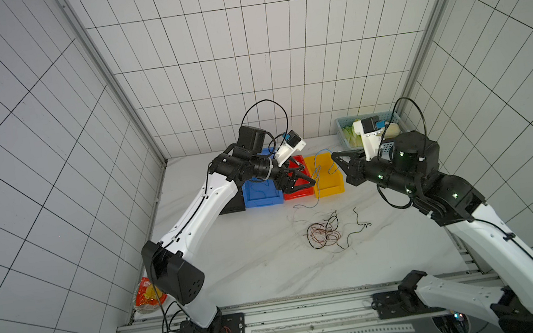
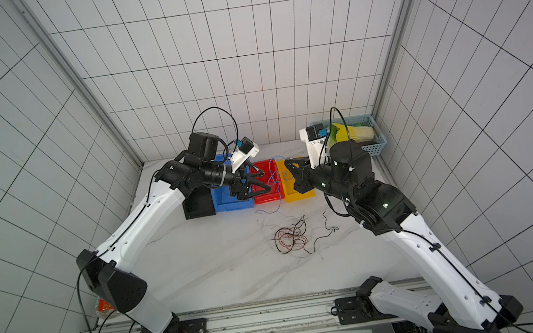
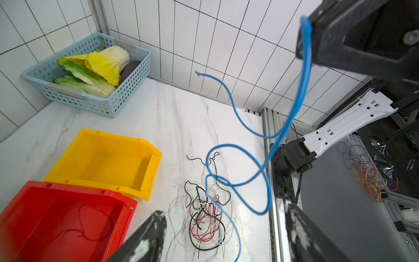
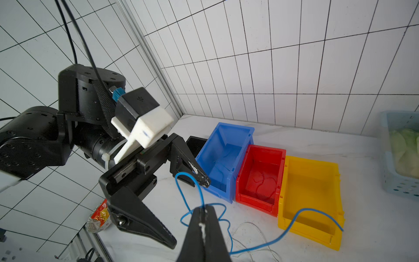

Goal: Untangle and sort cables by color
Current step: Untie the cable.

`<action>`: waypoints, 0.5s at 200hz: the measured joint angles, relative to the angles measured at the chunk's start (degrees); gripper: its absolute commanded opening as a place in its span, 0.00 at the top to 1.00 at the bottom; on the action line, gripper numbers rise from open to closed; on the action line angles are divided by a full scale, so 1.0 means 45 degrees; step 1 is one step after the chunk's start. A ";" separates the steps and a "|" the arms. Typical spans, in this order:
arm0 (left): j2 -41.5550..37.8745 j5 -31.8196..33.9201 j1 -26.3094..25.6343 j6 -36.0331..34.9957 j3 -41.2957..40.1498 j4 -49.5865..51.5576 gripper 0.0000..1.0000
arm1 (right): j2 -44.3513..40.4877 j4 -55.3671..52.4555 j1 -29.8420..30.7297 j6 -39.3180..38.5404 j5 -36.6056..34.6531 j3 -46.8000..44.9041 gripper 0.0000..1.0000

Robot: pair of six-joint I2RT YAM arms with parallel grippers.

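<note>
Red, black and white cables (image 1: 323,234) are lying tangled on the tabletop (image 1: 254,264). Further back, the right gripper (image 1: 334,156) is clamping a dangling blue cable (image 4: 292,223). The left gripper (image 1: 306,175) is hanging wide apart beside it, over the red bin (image 1: 299,194).
</note>
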State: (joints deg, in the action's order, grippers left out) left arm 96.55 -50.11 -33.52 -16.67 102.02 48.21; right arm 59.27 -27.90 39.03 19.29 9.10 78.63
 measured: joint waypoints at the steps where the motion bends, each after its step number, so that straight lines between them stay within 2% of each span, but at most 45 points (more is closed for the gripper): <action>1: 0.0000 0.0000 -0.0024 0.0005 0.0000 -0.0005 0.20 | 0.0000 0.0000 0.0000 0.0005 0.0005 0.0000 1.00; 18: 0.0000 -0.0019 -0.0199 0.0087 0.0000 -0.0063 0.21 | 0.0049 0.0058 0.0058 0.0063 0.0063 0.0000 1.00; 30: 0.0005 -0.0029 -0.0272 0.0160 0.0000 -0.0112 0.28 | 0.0068 0.0058 0.0107 0.0102 0.0083 0.0000 1.00; 35: 0.0005 -0.0058 -0.0282 0.0223 0.0000 -0.0126 0.35 | 0.0073 0.0063 0.0126 0.0112 0.0097 0.0000 1.00; 51: 0.0005 -0.0136 -0.0282 0.0199 0.0000 -0.0189 0.67 | 0.0078 0.0063 0.0194 0.0121 0.0117 0.0000 1.00; 72: 0.0005 -0.0160 -0.0262 0.0209 0.0000 -0.0214 0.95 | 0.0078 0.0068 0.0267 0.0141 0.0117 0.0000 1.00; 83: 0.0005 -0.0170 -0.0189 0.0389 0.0000 -0.0287 0.96 | 0.0078 0.0068 0.0277 0.0141 0.0117 0.0000 1.00; 100: 0.0005 -0.0238 -0.0092 0.0675 0.0000 -0.0515 0.92 | 0.0078 0.0073 0.0277 0.0155 0.0117 -0.0015 1.00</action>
State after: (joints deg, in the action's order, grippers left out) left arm 96.57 -51.18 -33.93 -13.63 102.02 45.89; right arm 59.61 -27.57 40.27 19.99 9.63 78.56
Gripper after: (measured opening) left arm 0.056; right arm 0.041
